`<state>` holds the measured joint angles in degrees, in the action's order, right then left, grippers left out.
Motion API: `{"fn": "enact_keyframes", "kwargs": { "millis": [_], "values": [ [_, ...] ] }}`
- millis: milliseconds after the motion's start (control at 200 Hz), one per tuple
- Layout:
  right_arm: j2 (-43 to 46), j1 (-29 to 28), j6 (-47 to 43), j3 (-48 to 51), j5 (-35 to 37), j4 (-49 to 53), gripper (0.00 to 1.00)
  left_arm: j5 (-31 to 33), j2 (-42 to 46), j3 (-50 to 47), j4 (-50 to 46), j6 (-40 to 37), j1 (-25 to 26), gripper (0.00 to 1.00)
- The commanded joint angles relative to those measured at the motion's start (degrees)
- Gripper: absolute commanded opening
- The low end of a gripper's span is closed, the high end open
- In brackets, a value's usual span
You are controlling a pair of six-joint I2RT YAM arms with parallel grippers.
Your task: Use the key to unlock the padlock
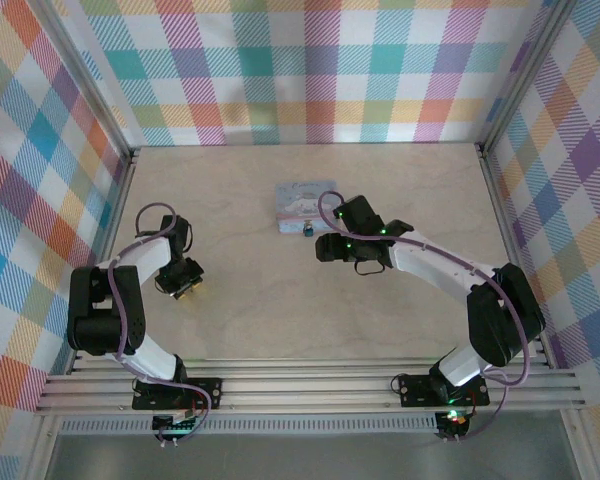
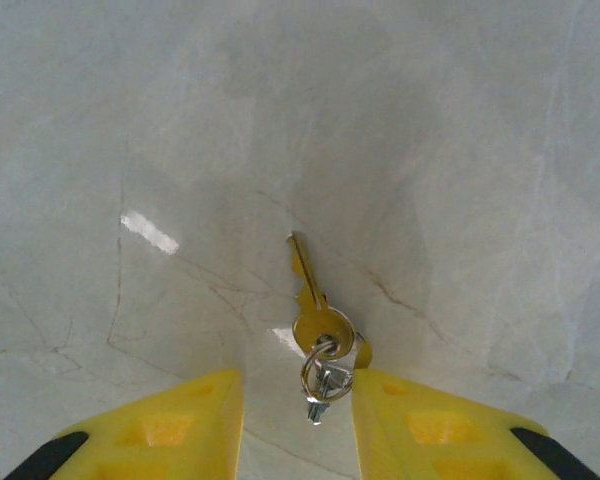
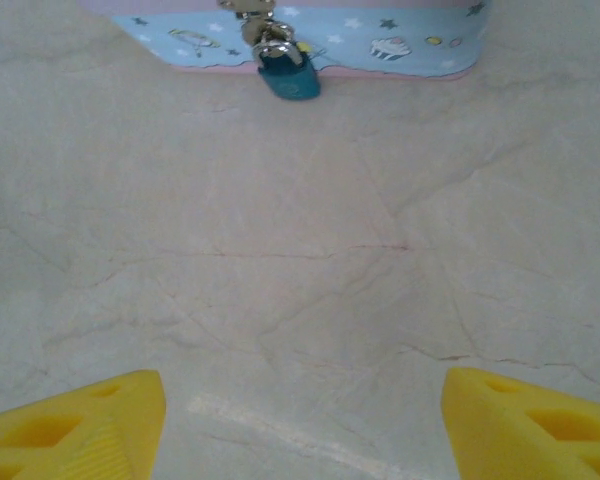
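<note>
Left wrist view: left pincer (image 2: 297, 380) set narrow, yellow fingers (image 2: 180, 430) parted by a slim gap. Flat on the pale marbled counter (image 2: 460, 150) just ahead of the fingertips, a small brass key (image 2: 308, 290), blade pointing away from the pincer, bow nearest it. Threaded through the bow, a silver split ring (image 2: 325, 368), sitting right in the gap between the fingertips, close against one finger and apart from the other, with bare counter visible on that side. Not clamped on anything. Just beside the ring, a second brass bit (image 2: 363, 352), too hidden to identify.

Right wrist view: right pincer (image 3: 300, 400) spread wide over bare counter. Ahead of it and well apart from the fingertips, a little left of centre, the tiny blue-bodied padlock (image 3: 292, 80), hanging by its silver shackle from the front of a pale blue rectangular cartoon-printed tin (image 3: 390, 45), lock body dangling over the tin's pink bottom rim.

Top external view: right pincer near the tin's near edge, padlock between the two. Left pincer well apart from tin and padlock, off to their left and closer to the arm bases, low over the counter. Around the counter, pastel plaid walls (image 1: 310, 70).
</note>
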<state>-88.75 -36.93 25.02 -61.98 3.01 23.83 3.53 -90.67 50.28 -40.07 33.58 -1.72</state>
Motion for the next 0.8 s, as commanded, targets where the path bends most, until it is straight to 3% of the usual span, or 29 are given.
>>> {"fn": "enact_keyframes", "kwargs": {
  "millis": [0,295,470,605,795],
  "values": [
    [-1.0,-0.2,-0.4,0.1,2.1,0.2,0.73,0.2,-1.1,1.6,0.6,-0.5,-0.9,0.34],
    [-2.0,-0.2,-0.8,-0.3,1.8,0.3,0.73,-0.5,-3.1,1.8,1.6,-1.8,-0.9,0.32],
    [-1.3,0.1,-0.7,0.0,1.9,0.5,0.74,-3.0,-2.9,0.3,3.4,-3.7,-0.8,0.18],
    [0.1,3.8,2.0,1.8,-3.6,-0.5,0.73,-5.5,-2.6,-0.8,4.3,-6.8,-0.6,0.00],
    [3.7,9.8,5.5,5.7,-10.0,-3.0,0.73,-9.9,0.3,-1.8,4.6,-12.0,2.6,0.00]
  ]
}}
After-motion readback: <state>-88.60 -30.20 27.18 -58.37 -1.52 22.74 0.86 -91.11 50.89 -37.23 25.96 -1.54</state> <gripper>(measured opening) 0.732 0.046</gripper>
